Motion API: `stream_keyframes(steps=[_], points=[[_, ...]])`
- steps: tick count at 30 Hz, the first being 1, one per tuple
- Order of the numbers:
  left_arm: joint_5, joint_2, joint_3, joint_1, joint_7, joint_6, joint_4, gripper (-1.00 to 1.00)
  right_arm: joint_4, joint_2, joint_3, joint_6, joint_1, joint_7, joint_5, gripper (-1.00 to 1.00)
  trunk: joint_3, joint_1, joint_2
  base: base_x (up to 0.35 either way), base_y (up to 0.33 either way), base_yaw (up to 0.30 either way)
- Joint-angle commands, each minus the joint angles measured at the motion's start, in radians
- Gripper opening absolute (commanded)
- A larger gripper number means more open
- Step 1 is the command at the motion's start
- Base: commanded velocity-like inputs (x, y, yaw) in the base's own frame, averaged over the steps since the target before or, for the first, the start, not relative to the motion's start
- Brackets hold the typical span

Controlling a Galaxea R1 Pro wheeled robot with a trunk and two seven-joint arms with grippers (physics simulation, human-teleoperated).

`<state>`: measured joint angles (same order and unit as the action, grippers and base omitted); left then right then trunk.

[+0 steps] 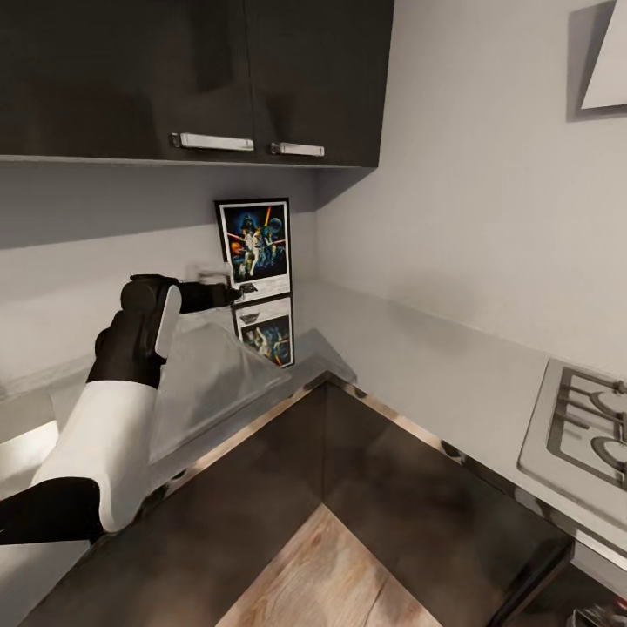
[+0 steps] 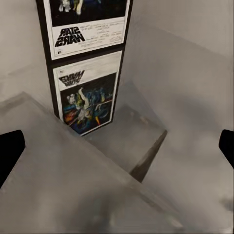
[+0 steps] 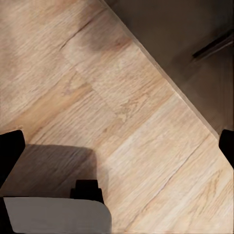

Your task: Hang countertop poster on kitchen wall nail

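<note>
Against the back wall in the head view, one poster [image 1: 254, 248] stands upright in the corner of the tabletop [image 1: 418, 348], its mirror image lying on the shiny surface below it. I reach my left tool [image 1: 233, 294] toward its lower left edge; whether it touches, I cannot tell. Two silver handles [image 1: 212, 141] show on the dark upper cabinets, and one hob [image 1: 582, 431] sits well apart.

Left wrist view: the poster [image 2: 87, 29] is ahead, between my two dark fingertips [image 2: 9, 153], which stand wide apart and hold nothing. I judge this the approach to the pick; next I must close onto the frame edge without tipping it.

Right wrist view: my right tool's fingertips [image 3: 9, 153] also stand wide, empty, over wooden floor [image 3: 131, 97].
</note>
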<state>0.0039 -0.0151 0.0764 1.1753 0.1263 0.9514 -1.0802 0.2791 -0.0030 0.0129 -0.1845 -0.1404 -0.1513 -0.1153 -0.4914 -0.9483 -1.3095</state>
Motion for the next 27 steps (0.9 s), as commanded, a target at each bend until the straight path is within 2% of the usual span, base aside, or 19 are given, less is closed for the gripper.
stream_keyframes(steps=[1, 2, 4, 6, 7, 10, 11, 12, 13, 14, 22, 27], points=[[0.004, 0.014, 0.003, 0.005, 0.024, 0.005, 0.001, 1.00, -0.013, 0.001, 0.001, -0.001, -0.001, -0.006, -0.010, 1.00, -0.001, 0.000, -0.001, 0.024, 0.000, 0.000], [0.007, 0.035, 0.003, 0.011, 0.054, 0.005, 0.002, 1.00, -0.033, 0.003, 0.000, -0.001, -0.001, -0.006, -0.010, 1.00, -0.001, 0.000, -0.001, 0.015, 0.000, 0.000], [0.010, 0.060, 0.003, 0.019, 0.090, 0.004, 0.000, 1.00, -0.059, 0.005, 0.000, -0.001, -0.001, -0.006, -0.011, 1.00, -0.001, 0.000, -0.001, 0.007, 0.000, 0.000], [0.009, 0.070, 0.004, 0.036, 0.097, 0.003, -0.010, 1.00, -0.066, 0.005, 0.001, -0.001, -0.001, -0.007, -0.011, 1.00, -0.001, 0.000, -0.001, 0.003, 0.000, 0.000], [0.008, 0.097, 0.004, 0.086, 0.100, 0.003, 0.003, 1.00, -0.070, 0.005, 0.001, -0.001, -0.001, -0.007, -0.012, 1.00, -0.001, 0.000, -0.001, 0.000, 0.000, 0.000], [0.008, 0.104, 0.003, 0.147, 0.100, 0.003, 0.060, 1.00, -0.071, 0.005, 0.001, -0.001, -0.001, -0.007, -0.012, 1.00, -0.001, 0.000, -0.001, 0.000, 0.000, 0.000], [0.008, 0.108, 0.003, 0.264, 0.099, 0.001, 0.185, 1.00, -0.071, 0.005, 0.001, -0.001, -0.001, -0.008, -0.012, 1.00, -0.001, 0.000, -0.001, 0.000, 0.000, 0.000], [0.008, 0.109, 0.003, 0.310, 0.099, 0.000, 0.241, 1.00, -0.071, 0.005, 0.001, -0.001, 0.000, -0.008, -0.012, 1.00, -0.001, 0.000, -0.001, 0.000, 0.000, 0.000], [0.008, 0.109, 0.003, 0.328, 0.098, -0.001, 0.265, 1.00, -0.071, 0.005, 0.001, -0.001, 0.000, -0.008, -0.012, 1.00, -0.001, 0.000, -0.001, 0.000, 0.000, 0.000], [0.008, 0.113, 0.005, 0.385, 0.093, -0.037, 0.352, 1.00, -0.071, 0.005, 0.001, -0.001, -0.001, -0.008, -0.012, 1.00, -0.001, 0.000, -0.001, 0.000, 0.000, 0.000], [0.008, 0.122, 0.013, 0.399, 0.092, -0.079, 0.373, 1.00, -0.071, 0.005, 0.001, -0.001, -0.001, -0.008, -0.012, 1.00, -0.001, 0.000, -0.001, 0.011, 0.000, 0.000], [0.008, 0.126, 0.014, 0.400, 0.092, -0.081, 0.374, 1.00, -0.071, 0.005, 0.001, -0.001, -0.001, -0.008, -0.012, 1.00, -0.001, 0.000, -0.001, 0.196, 0.000, 0.000]])
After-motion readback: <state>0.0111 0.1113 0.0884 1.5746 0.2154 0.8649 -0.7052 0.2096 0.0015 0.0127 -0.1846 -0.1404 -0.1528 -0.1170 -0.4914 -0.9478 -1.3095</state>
